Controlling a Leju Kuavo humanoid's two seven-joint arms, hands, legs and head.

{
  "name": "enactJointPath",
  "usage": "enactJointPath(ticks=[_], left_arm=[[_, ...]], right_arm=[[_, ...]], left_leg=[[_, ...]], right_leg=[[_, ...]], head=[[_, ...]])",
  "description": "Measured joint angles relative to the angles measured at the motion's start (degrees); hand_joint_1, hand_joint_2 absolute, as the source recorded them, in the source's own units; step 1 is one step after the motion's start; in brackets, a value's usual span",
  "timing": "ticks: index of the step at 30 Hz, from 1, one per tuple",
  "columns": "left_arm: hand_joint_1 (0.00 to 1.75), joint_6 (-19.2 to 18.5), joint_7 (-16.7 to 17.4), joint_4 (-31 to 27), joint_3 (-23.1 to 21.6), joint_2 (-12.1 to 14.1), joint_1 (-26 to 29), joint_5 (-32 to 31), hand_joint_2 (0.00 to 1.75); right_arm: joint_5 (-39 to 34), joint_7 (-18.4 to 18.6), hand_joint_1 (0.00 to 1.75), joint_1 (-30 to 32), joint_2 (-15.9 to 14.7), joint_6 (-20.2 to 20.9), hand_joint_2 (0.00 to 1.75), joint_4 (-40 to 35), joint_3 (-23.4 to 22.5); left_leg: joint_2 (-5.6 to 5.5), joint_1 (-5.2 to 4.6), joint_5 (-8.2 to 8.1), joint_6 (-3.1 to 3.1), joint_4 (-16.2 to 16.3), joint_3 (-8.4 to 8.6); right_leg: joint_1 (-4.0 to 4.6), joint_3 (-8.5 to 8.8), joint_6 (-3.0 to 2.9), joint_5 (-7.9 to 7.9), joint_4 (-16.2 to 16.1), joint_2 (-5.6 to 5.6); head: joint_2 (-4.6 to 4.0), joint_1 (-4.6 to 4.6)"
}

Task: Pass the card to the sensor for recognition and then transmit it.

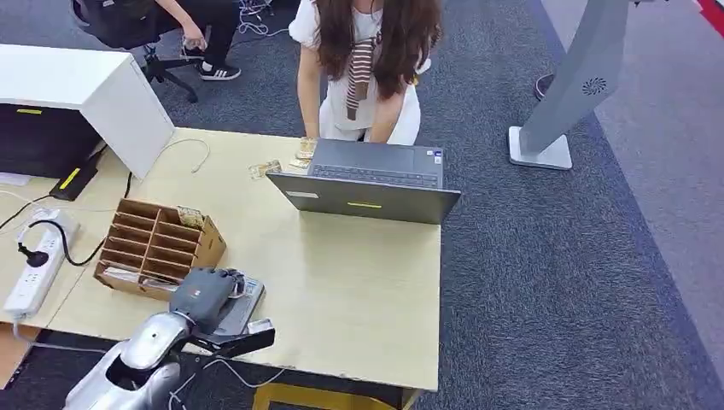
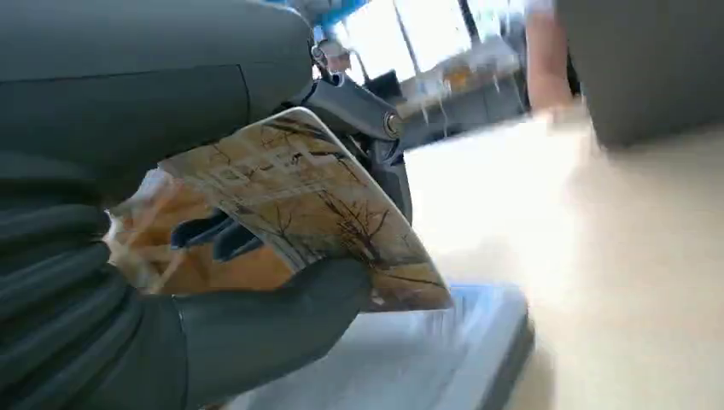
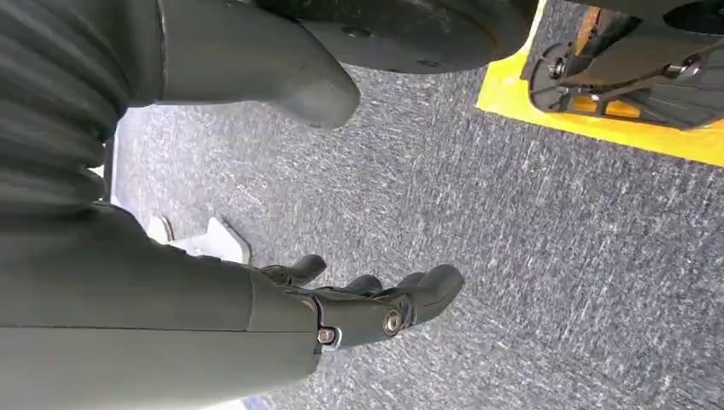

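On the pale bench, the left robot hand grips the card just above the grey sensor, while the right robot hand hangs loose over carpet; the thumb-edge grip could let it slip.

Desk layout, head view.
Compartment box sits at the table's near-left; sensor just right of it at the near edge. Laptop at the far edge, person behind it. Power strip left of the box.
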Motion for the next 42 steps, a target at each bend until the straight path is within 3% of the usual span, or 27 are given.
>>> enactJointPath(ticks=[4,12,20,29,39,40,42], left_arm=[[1.75,9.5,0.9,0.0,0.1,-2.9,-3.4,-4.5,1.75],[1.75,15.0,0.7,0.7,1.9,-5.4,-9.0,-6.7,1.75],[1.75,15.1,-0.1,2.7,4.3,-6.1,-15.4,-7.6,1.75],[1.75,10.6,-0.3,20.2,5.7,-4.9,-34.8,-11.0,1.75],[1.75,10.6,-0.3,27.8,5.7,-4.7,-37.8,-11.2,1.75],[0.00,10.6,-0.3,28.3,5.7,-4.7,-37.9,-11.2,1.75],[0.00,10.7,-0.3,28.8,5.7,-4.7,-37.9,-11.2,1.75]], right_arm=[[0.2,-0.1,0.00,0.0,0.0,0.0,1.75,0.0,-0.2],[1.1,-0.8,0.00,0.0,0.0,0.1,1.75,0.0,-0.4],[1.2,-1.2,0.00,-0.1,0.0,0.3,1.75,0.0,-0.4],[2.2,-1.5,0.00,-0.6,-0.5,1.7,1.75,0.0,-0.4],[2.3,-1.1,0.00,-0.7,-0.6,1.9,1.75,0.0,-0.4],[2.3,-1.1,0.00,-0.7,-0.6,1.9,1.75,0.0,-0.5],[2.3,-1.1,0.00,-0.7,-0.6,1.9,1.75,0.0,-0.5]], left_leg=[[-0.12,-0.01,0.00,0.00,0.0,-0.06],[-0.12,0.02,-0.01,-0.01,0.0,-0.15],[-0.09,0.03,0.01,-0.01,0.0,-0.18],[-0.06,0.04,0.12,-0.04,0.0,-0.26],[-0.06,0.02,0.12,-0.03,0.0,-0.30],[-0.06,0.02,0.12,-0.03,0.0,-0.30],[-0.06,0.02,0.12,-0.03,0.0,-0.30]], right_leg=[[0.00,0.00,0.01,0.01,0.0,-0.08],[0.00,-0.11,0.01,0.01,0.0,-0.09],[0.01,-0.18,-0.01,0.02,0.0,-0.05],[0.02,-0.23,0.04,0.16,0.0,-0.01],[0.02,-0.27,0.04,0.15,0.0,-0.01],[0.02,-0.27,0.04,0.15,0.0,-0.01],[0.02,-0.27,0.04,0.15,0.0,-0.01]], head=[[0.00,0.00],[0.00,0.00],[0.00,-0.02],[0.00,0.00],[0.00,0.00],[0.00,0.00],[0.00,0.02]])
